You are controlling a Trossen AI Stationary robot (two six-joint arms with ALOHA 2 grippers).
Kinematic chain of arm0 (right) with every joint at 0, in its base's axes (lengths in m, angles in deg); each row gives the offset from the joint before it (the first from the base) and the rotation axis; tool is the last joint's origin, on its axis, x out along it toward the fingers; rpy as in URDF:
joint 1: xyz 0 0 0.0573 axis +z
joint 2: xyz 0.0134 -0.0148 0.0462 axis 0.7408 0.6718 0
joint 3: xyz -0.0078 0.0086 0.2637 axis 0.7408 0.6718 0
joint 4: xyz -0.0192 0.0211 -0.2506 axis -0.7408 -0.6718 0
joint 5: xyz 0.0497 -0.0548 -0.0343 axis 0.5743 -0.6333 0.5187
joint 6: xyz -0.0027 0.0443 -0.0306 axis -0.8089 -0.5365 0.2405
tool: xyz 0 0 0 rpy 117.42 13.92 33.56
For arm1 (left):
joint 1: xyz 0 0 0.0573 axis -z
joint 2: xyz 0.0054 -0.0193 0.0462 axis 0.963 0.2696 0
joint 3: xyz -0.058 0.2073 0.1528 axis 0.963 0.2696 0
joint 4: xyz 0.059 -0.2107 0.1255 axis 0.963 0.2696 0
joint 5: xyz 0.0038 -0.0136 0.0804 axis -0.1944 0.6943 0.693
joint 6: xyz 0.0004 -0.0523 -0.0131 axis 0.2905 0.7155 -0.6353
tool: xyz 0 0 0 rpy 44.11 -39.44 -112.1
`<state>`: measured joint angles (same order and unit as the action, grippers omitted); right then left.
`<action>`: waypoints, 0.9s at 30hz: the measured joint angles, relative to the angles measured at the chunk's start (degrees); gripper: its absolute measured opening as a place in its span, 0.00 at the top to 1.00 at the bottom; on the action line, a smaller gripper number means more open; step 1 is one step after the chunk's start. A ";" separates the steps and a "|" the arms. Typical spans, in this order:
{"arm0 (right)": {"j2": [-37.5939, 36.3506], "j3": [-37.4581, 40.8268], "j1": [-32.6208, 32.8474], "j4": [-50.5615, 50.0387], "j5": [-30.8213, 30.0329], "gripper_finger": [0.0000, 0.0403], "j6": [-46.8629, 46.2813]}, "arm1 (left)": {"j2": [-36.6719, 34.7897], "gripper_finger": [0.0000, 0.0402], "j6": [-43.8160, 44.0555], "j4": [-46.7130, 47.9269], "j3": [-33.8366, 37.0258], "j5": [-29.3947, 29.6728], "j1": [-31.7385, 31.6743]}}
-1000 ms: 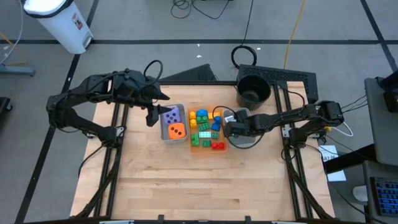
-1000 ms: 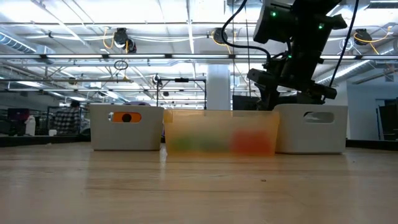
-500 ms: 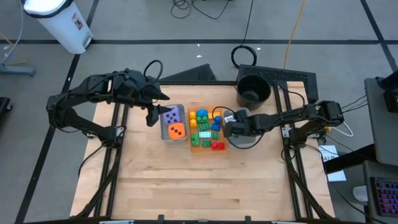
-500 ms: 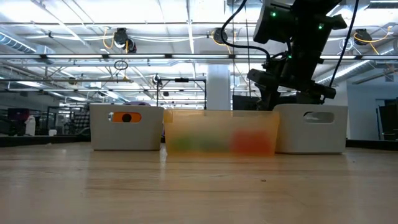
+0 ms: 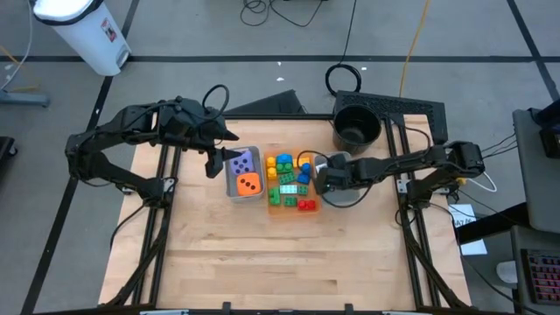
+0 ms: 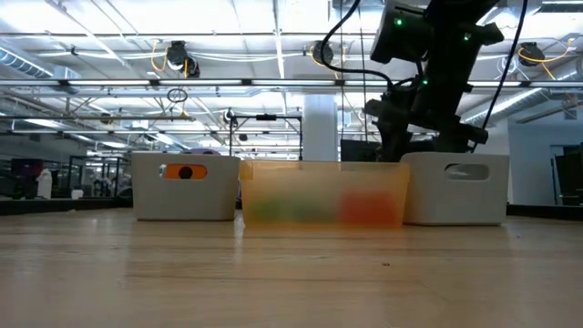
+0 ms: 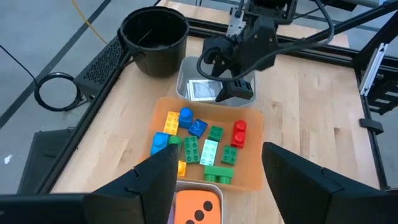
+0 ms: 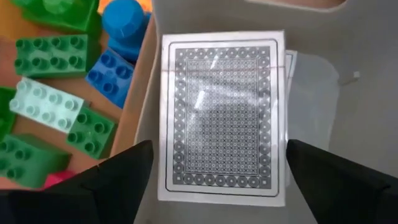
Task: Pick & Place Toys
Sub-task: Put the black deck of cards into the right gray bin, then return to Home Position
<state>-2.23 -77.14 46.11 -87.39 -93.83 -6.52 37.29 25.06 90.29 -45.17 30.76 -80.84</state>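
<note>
While the right gripper (image 8: 211, 186) hangs over the grey tray (image 7: 189, 70), its fingers are spread wide around a patterned card (image 8: 222, 115) lying flat there, nothing gripped. Bricks (image 5: 289, 182) fill the orange tray (image 7: 254, 177), 2 dice (image 5: 246, 172) beside. Left gripper (image 5: 213, 164) waits half-open, empty, by the dice.

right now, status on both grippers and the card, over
Right gripper open over the grey tray, card lying flat below it, not held. Left gripper open, empty, beside the dice tray. Nothing in the way.
</note>
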 joint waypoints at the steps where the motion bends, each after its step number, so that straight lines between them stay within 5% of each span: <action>1: -0.53 0.00 -0.48 0.10 0.80 0.10 0.93 | 0.00 0.40 -0.54 0.00 0.00 0.07 0.00; 9: -10.73 0.00 -3.71 1.86 -2.05 0.10 7.54 | -1.74 0.40 -0.80 -0.73 -0.02 0.17 -1.93; 18: -26.87 0.00 -1.55 6.99 -21.62 0.12 17.04 | -11.12 0.40 -0.64 -6.15 1.48 -2.72 -9.64; 22: -33.08 0.00 2.53 12.06 -28.97 0.18 26.26 | -19.64 0.41 1.53 -14.76 9.05 -8.85 -15.28; 27: -39.11 0.12 6.35 16.34 -24.54 0.24 38.43 | -31.20 0.41 6.93 -25.12 23.34 -14.94 -19.60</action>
<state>-41.34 -77.03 52.46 -71.05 -118.38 31.91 6.09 31.99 65.17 -21.83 15.82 -100.44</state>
